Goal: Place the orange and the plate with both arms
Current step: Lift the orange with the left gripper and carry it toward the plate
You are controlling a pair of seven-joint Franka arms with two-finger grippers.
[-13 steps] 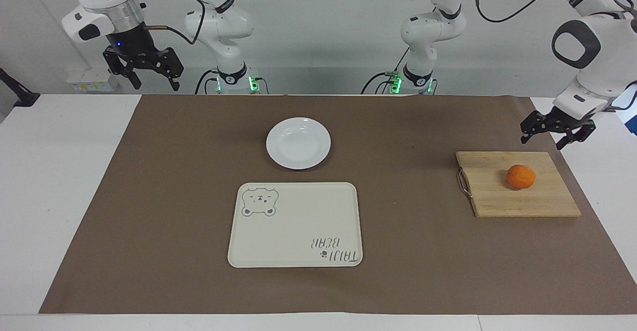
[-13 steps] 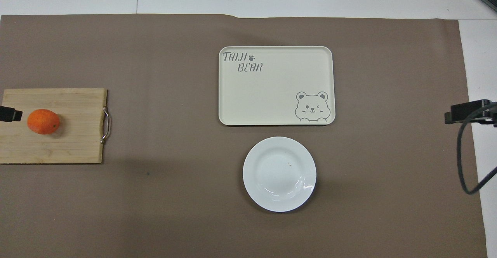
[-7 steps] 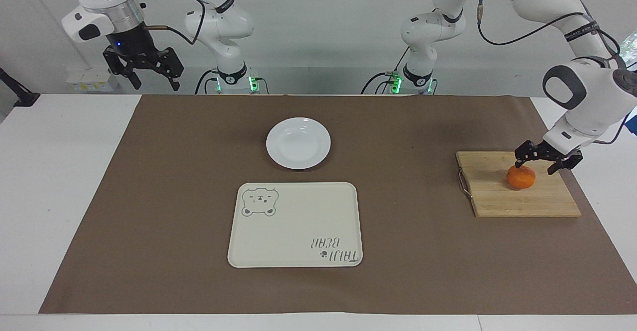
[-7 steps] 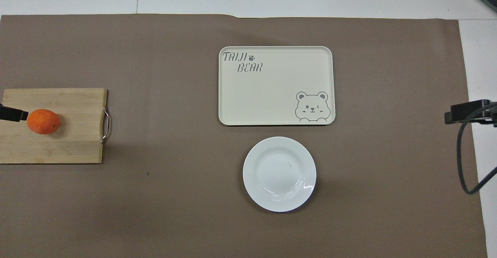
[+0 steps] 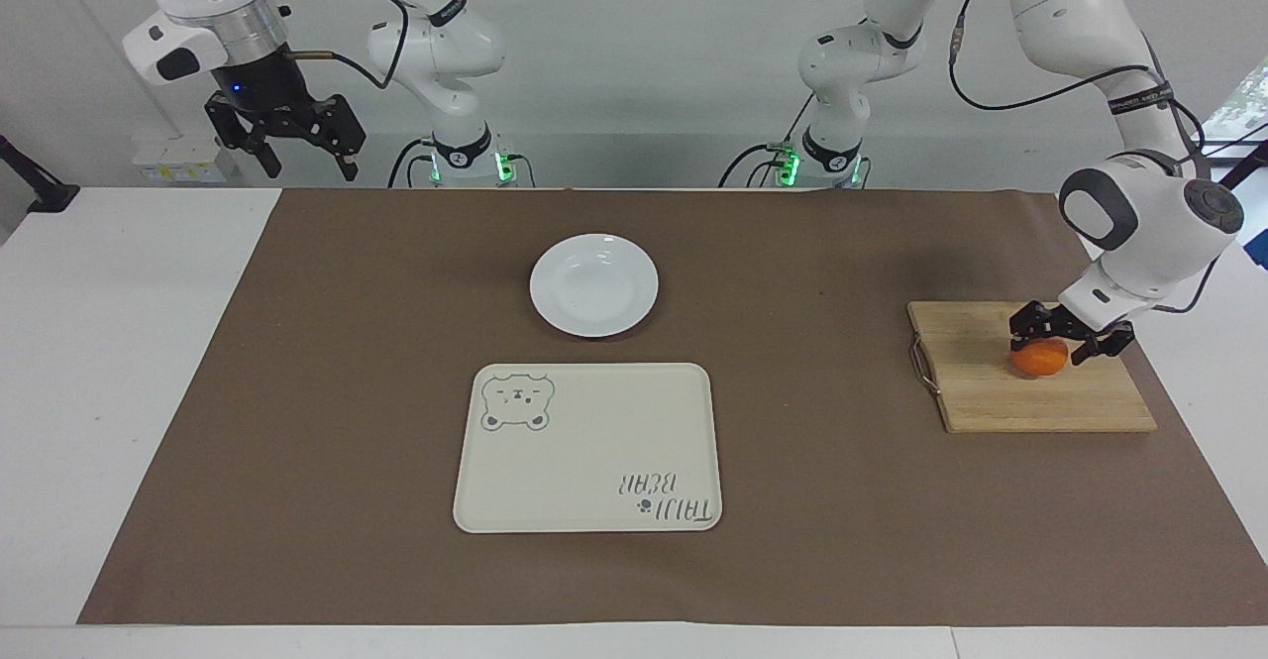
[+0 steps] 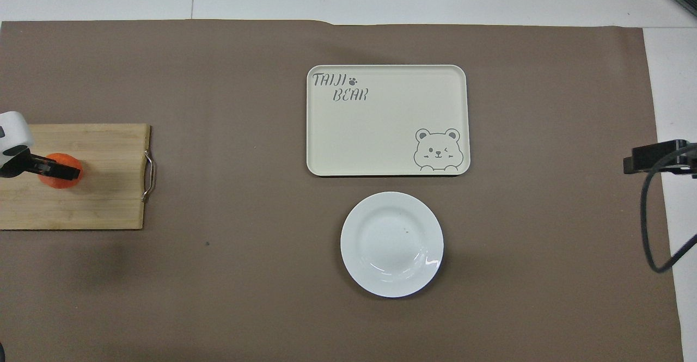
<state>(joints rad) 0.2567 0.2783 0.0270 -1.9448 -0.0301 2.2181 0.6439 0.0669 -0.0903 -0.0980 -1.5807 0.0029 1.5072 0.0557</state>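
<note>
A small round bright-orange fruit, the orange [image 5: 1038, 360], sat on a rectangular pale wooden cutting board [image 5: 991, 396] with a metal handle, at the left arm's end of the table. The left gripper [image 5: 1056, 337] was down on the orange, one black finger on each side of it with the fruit between them; whether the fingers were already pressing on the skin could not be told. In the overhead view a finger crossed over the top of the fruit.

A round glossy white plate [image 5: 593, 285] lay on the brown paper table cover [image 5: 297, 391], near the middle of the table. Just beside it, farther from the robots, lay a rectangular cream tray [image 5: 588, 447] with a bear drawing and the words "TAIJI BEAR".

The right gripper [image 5: 297, 149] waited, raised high above the right arm's end of the table, its fingers spread apart and holding nothing.
</note>
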